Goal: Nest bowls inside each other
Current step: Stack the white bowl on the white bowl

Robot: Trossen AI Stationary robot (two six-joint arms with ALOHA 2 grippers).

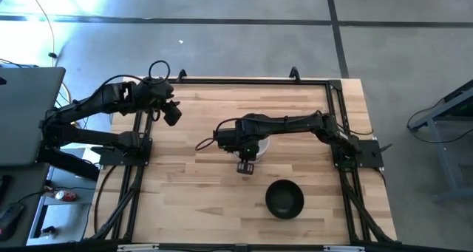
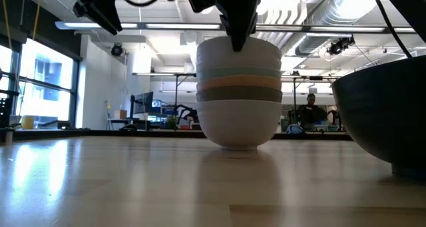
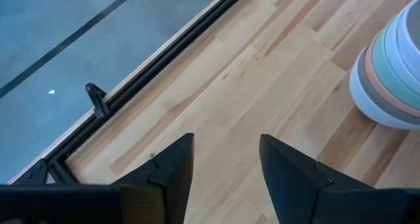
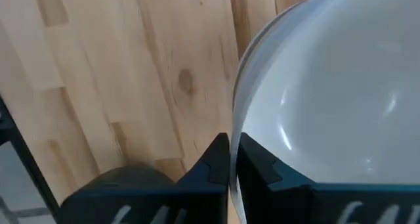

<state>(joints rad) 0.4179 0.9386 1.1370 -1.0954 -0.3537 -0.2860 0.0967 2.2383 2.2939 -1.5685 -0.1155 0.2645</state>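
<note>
Grey floor (image 1: pixel 222 30) with dark seams around table. Bright window (image 2: pixel 40 80) at nine o'clock, ceiling ducts (image 2: pixel 319 14) overhead, seated person (image 2: pixel 310 110) beyond.

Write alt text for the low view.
A stack of nested bowls stands mid-table, the right gripper shut on the top white bowl's rim. A black bowl sits close at right; the left gripper hangs open at upper left.

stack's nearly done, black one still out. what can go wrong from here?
1. The right gripper is shut on the rim of the top white bowl; lifting without releasing could tip the stack.
2. The black bowl sits apart, near the table's front edge; a one-sided rim pinch may let it tilt or slip.
3. The left gripper hangs open near the far rail, idle.
</note>
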